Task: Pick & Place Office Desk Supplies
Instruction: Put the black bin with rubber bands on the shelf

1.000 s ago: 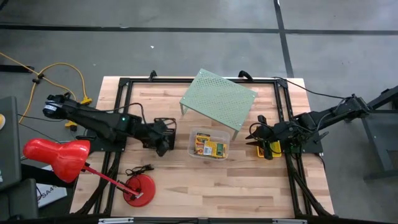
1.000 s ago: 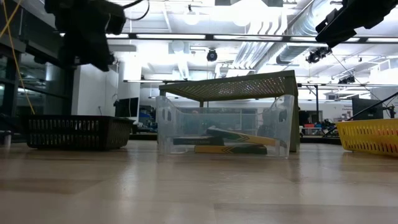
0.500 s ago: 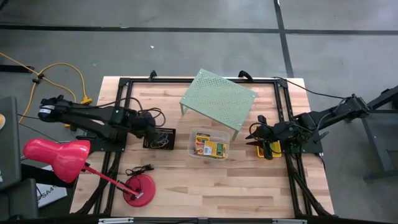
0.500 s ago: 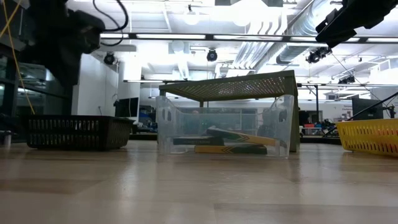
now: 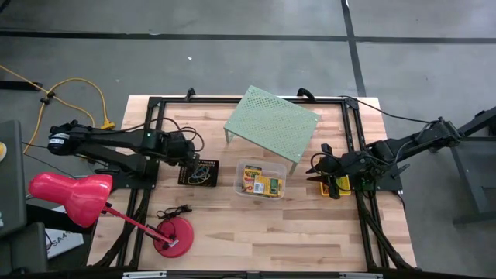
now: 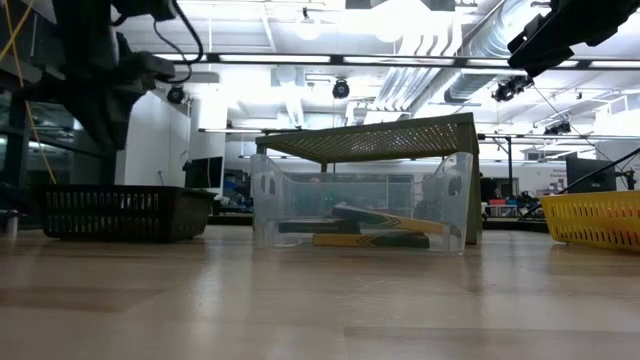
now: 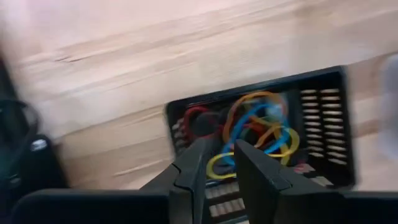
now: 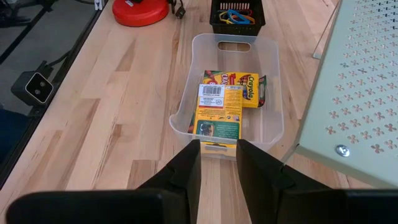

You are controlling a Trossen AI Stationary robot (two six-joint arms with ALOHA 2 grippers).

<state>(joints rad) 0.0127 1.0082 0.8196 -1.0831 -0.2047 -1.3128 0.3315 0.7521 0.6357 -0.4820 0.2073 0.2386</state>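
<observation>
The small black mesh tray [image 5: 200,172] sits on the table left of centre. It holds several coloured rubber bands [image 7: 258,134] and a red ring [image 7: 198,121]. My left gripper [image 5: 188,153] hovers just off the tray's far left corner, with a narrow gap between its fingers and nothing in it [image 7: 222,146]. The clear tub [image 5: 240,180] at the centre holds green-and-yellow card boxes [image 8: 221,106] lying flat. My right gripper [image 5: 316,165] waits above the yellow basket [image 5: 335,186], also with a narrow gap and empty [image 8: 218,144].
The pale green perforated shelf [image 5: 273,124] stands on its legs just beyond the tub. The pink-red desk lamp [image 5: 74,194] has its round base [image 5: 174,232] at the near left. There is bare wood along the table's near edge.
My left gripper has drawn back from over the mesh tray toward the table's left and far edges and has come down a little. The tray and its rubber bands, covered by the gripper a second ago, now show in the high view.
</observation>
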